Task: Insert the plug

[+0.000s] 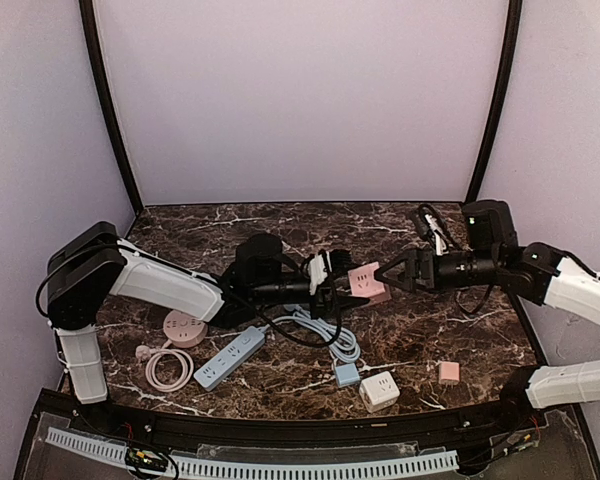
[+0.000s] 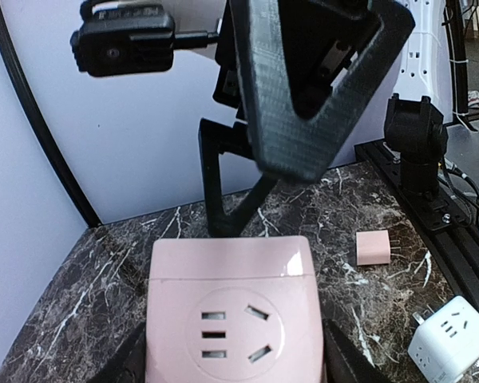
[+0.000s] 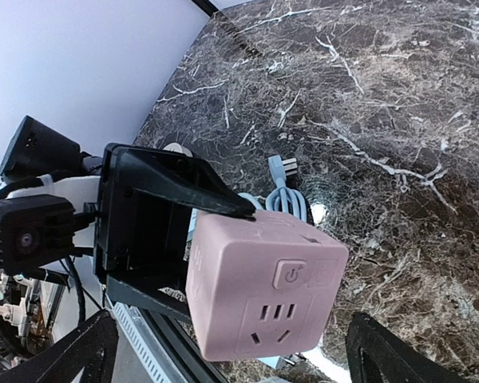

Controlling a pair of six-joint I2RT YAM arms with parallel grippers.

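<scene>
Dark marble-look counter (image 1: pixel 280 225), white veins, pale lilac walls all round, and we're watching the action in mid-air above it. No plug is in hand yet. By our reading the likeliest candidate is the small pink plug (image 1: pixel 448 372), lying flat on the counter near the right front, well apart from the arms. Its target, the pink cube socket (image 1: pixel 368 281), is held off the counter with the left jaws clamped on two opposite sides. The right jaws stand spread wide and empty, just in front of the cube.

So how do we play this? We'd keep the cube dead steady, with one socket face free of the grip. The right arm should close on the cube and take it from the left jaws, leaving the slots clear. Then the left arm squares the prongs to the slots and presses straight in while the right arm braces. Any tilt and the prongs will likely skate on that smooth face.

Textures now: the cube is matte pink plastic with soft rounded edges, a round recessed socket on one face and a power button on another. Both sets of jaws are black, ribbed, triangular frames that look rigid. Further out we have a white cube socket (image 1: pixel 379 390) and a pale blue plug (image 1: pixel 347 375) on its looped, rubbery cable (image 1: pixel 325 335). Beyond those lie a blue power strip (image 1: pixel 230 358) and a round pink one (image 1: pixel 185 327). The counter is glossy enough to throw reflections.
</scene>
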